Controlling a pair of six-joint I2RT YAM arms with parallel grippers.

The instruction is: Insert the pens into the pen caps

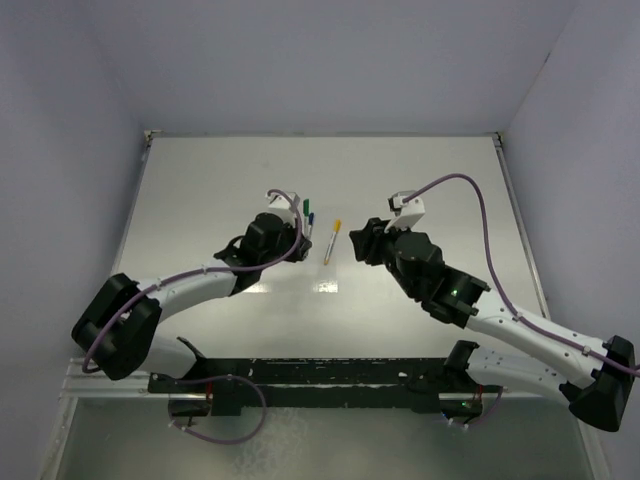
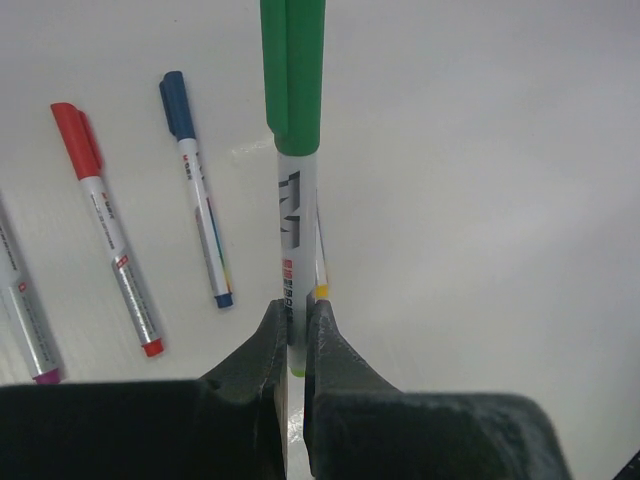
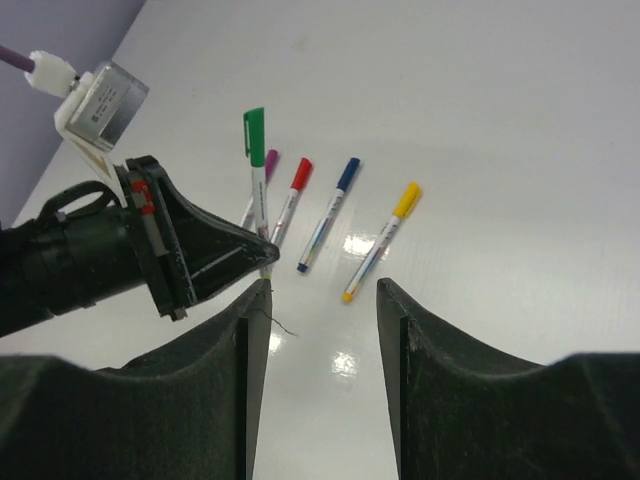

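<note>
Between the fingers of the left claw (image 2: 297,320), gripped by its lower barrel, the green pen (image 2: 298,200) points up from the bench (image 2: 480,200), with the green cap (image 2: 292,70) seated on its top end. Below it the blue pen (image 2: 200,195), red pen (image 2: 108,225) and purple pen (image 2: 25,330) lie flat on the bench, each capped. The yellow pen (image 3: 383,238) lies a little apart from that row, capped too. The right claw (image 3: 322,292) hangs open and empty near them. All five caps look fitted, so probably only setting the green pen down is left.
</note>
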